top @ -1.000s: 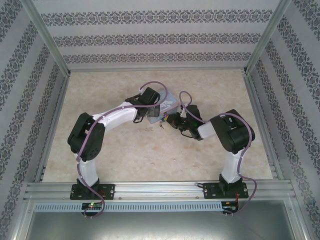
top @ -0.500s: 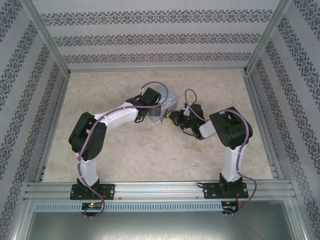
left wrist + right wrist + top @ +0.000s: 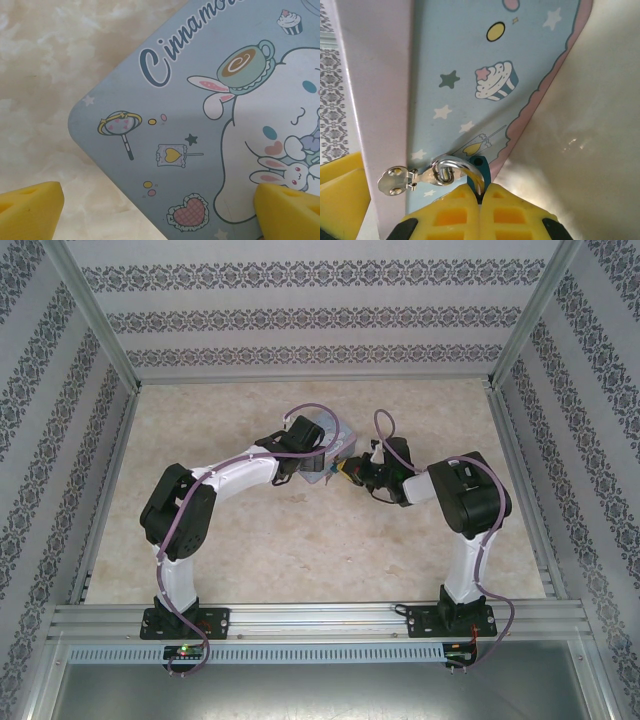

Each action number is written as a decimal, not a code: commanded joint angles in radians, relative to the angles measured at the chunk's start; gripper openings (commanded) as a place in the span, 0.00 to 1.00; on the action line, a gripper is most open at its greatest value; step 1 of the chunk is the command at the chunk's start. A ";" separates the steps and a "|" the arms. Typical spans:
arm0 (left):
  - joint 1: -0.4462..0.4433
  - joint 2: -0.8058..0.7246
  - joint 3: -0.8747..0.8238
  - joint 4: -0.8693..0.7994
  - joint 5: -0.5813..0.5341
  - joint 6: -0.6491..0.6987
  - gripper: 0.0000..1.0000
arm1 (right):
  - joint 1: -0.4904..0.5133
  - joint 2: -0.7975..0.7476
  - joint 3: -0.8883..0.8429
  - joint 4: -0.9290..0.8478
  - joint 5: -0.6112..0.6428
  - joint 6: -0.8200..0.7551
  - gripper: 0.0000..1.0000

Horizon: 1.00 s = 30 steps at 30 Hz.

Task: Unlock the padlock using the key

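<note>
Now the right gripper [image 3: 481, 192] has swung in against the tin [image 3: 470, 60], fingers pinched together on the padlock [image 3: 481, 167] just ahead, its shackle through the hasp [image 3: 395, 181]. Below the left gripper [image 3: 160, 210], spread wide, lies the lid. Unlocking looks already done.

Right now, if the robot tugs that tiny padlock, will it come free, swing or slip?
Probably not free: its shackle is threaded through the hasp on the tin, so the padlock would likely pivot there or drag the tin along. It looks stiff metal and small, so likely light. The right gripper pinches only its narrow edge, so it may slip.
</note>
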 commanded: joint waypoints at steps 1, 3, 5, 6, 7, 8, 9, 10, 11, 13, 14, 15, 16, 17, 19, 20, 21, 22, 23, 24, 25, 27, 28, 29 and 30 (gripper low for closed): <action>0.001 0.069 -0.049 -0.193 -0.016 0.049 0.97 | -0.039 -0.024 0.034 -0.203 0.118 -0.094 0.00; 0.001 0.073 -0.049 -0.193 -0.015 0.050 0.97 | -0.040 -0.036 0.060 -0.263 0.138 -0.128 0.00; 0.001 0.075 -0.049 -0.194 -0.014 0.048 0.97 | -0.043 -0.040 0.083 -0.302 0.148 -0.150 0.00; 0.001 0.075 -0.048 -0.193 -0.012 0.048 0.97 | -0.044 -0.038 0.095 -0.318 0.151 -0.157 0.00; 0.000 0.076 -0.049 -0.194 -0.010 0.046 0.97 | -0.048 -0.036 0.103 -0.327 0.151 -0.159 0.00; 0.001 0.077 -0.049 -0.194 -0.010 0.047 0.97 | -0.050 -0.032 0.111 -0.328 0.151 -0.159 0.00; 0.000 0.078 -0.048 -0.195 -0.011 0.045 0.97 | -0.054 -0.028 0.119 -0.330 0.146 -0.158 0.00; 0.001 0.078 -0.050 -0.197 -0.012 0.045 0.97 | -0.058 -0.028 0.122 -0.330 0.144 -0.155 0.00; 0.001 0.078 -0.050 -0.197 -0.012 0.045 0.97 | -0.061 -0.031 0.121 -0.331 0.141 -0.153 0.00; 0.001 0.076 -0.051 -0.199 -0.012 0.046 0.97 | -0.065 -0.042 0.110 -0.331 0.135 -0.153 0.00; 0.001 0.075 -0.052 -0.200 -0.012 0.044 0.97 | -0.067 -0.053 0.101 -0.331 0.134 -0.152 0.00; 0.001 0.075 -0.052 -0.199 -0.010 0.042 0.97 | -0.070 -0.065 0.086 -0.329 0.135 -0.152 0.00; 0.001 0.074 -0.052 -0.198 -0.006 0.041 0.97 | -0.073 -0.075 0.072 -0.327 0.133 -0.151 0.00; 0.001 0.071 -0.051 -0.197 0.000 0.041 0.97 | -0.074 -0.086 0.055 -0.324 0.133 -0.148 0.00; 0.001 0.064 -0.051 -0.193 0.009 0.036 0.97 | -0.080 -0.113 0.020 -0.322 0.131 -0.147 0.00; 0.001 0.057 -0.050 -0.191 0.016 0.034 0.98 | -0.082 -0.131 -0.003 -0.322 0.130 -0.147 0.00; 0.001 0.050 -0.050 -0.190 0.022 0.033 0.98 | -0.086 -0.147 -0.021 -0.322 0.130 -0.147 0.00; 0.001 0.042 -0.050 -0.188 0.032 0.032 0.98 | -0.088 -0.165 -0.045 -0.323 0.131 -0.146 0.00; 0.000 0.034 -0.049 -0.184 0.043 0.031 0.98 | -0.093 -0.184 -0.069 -0.324 0.130 -0.143 0.00; 0.001 0.025 -0.048 -0.182 0.053 0.031 0.99 | -0.096 -0.200 -0.090 -0.323 0.128 -0.141 0.00; 0.000 0.017 -0.044 -0.182 0.065 0.028 0.99 | -0.100 -0.220 -0.115 -0.326 0.128 -0.140 0.00; 0.001 0.005 -0.036 -0.183 0.089 0.029 0.99 | -0.108 -0.255 -0.158 -0.331 0.128 -0.137 0.00; 0.001 -0.005 -0.032 -0.183 0.100 0.029 0.99 | -0.113 -0.274 -0.181 -0.336 0.128 -0.137 0.00; 0.001 -0.013 -0.029 -0.182 0.112 0.027 1.00 | -0.116 -0.292 -0.201 -0.344 0.128 -0.135 0.00; 0.001 -0.020 -0.027 -0.181 0.122 0.025 1.00 | -0.120 -0.305 -0.216 -0.353 0.128 -0.135 0.00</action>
